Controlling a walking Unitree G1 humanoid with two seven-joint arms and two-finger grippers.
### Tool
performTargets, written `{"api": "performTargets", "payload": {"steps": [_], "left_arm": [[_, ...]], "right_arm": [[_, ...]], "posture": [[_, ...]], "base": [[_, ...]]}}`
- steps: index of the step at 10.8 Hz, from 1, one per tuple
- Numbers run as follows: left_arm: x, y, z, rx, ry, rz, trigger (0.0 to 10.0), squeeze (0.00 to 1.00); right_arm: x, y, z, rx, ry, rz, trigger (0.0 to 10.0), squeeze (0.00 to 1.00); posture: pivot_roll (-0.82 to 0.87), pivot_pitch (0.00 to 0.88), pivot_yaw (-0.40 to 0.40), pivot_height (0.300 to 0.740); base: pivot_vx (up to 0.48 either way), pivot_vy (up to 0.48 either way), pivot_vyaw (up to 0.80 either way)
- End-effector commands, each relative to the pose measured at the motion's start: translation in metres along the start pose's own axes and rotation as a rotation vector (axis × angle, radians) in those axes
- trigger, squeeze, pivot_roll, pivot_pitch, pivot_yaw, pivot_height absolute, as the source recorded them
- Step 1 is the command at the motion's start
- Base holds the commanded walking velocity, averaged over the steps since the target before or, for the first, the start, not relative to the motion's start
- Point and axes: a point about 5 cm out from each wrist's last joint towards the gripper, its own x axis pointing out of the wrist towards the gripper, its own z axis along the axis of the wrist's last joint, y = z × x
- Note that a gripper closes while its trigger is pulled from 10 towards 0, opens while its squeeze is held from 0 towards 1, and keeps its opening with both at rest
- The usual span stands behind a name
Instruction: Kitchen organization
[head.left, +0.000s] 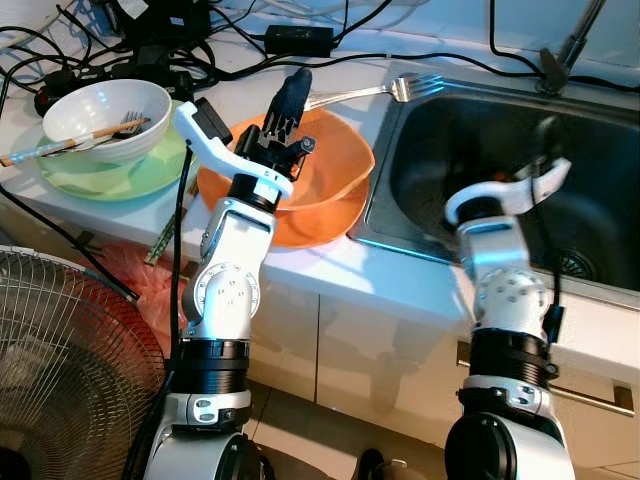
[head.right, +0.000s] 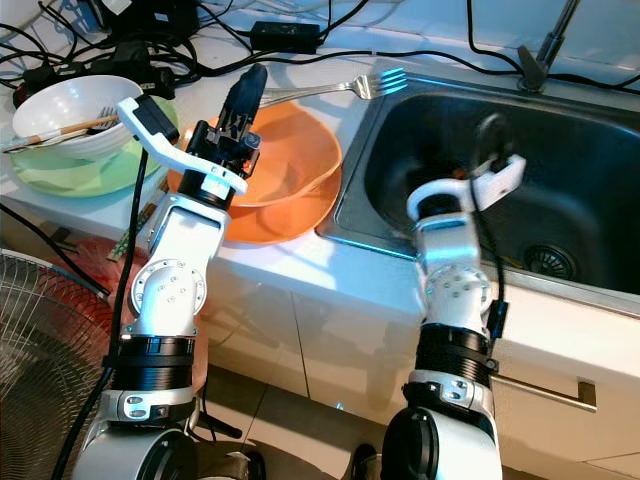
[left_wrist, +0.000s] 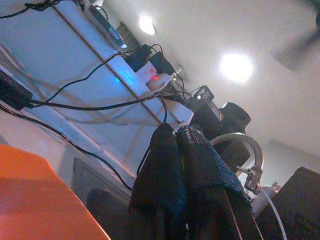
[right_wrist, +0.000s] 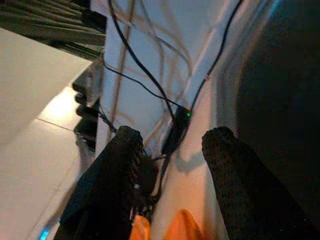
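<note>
An orange bowl (head.left: 325, 175) sits on the white counter beside the sink (head.left: 600, 120). My left gripper (head.left: 297, 82) is raised over the bowl's near-left rim, its black fingers pressed together and pointing up, with a silver fork's handle held between them. The silver fork (head.left: 390, 90) is held up in the air with its tines toward the sink. To the left, a white bowl (head.left: 100, 105) holding chopsticks and a fork rests on a green plate (head.left: 110, 178). My right gripper (head.left: 547, 130) hangs over the sink basin, fingers (right_wrist: 120, 165) spread apart and holding nothing.
Black cables and a power adapter (head.left: 297, 40) clutter the back of the counter. A faucet base (head.left: 565, 50) stands behind the sink, and the drain (head.left: 575, 262) is at the right. A floor fan (head.left: 60, 360) and a red bag (head.left: 150, 285) sit below the counter's left end.
</note>
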Motion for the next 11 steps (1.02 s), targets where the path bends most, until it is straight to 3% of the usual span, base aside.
{"api": "performTargets", "payload": {"steps": [1, 11], "left_arm": [[0.007, -0.012, -0.006, -0.004, 0.014, -0.048, 10.0, 0.0], [-0.002, -0.015, -0.03, -0.009, 0.114, -0.038, 10.0, 0.0]], "right_arm": [[0.001, 0.007, 0.003, 0.018, -0.014, 0.033, 10.0, 0.0], [0.002, 0.026, 0.004, 0.023, -0.004, 0.14, 10.0, 0.0]], "posture": [[0.08, 0.159, 0.046, 0.74], [0.09, 0.173, 0.044, 0.74]], "base": [[0.0, 0.0, 0.0], [0.0, 0.0, 0.0]]}}
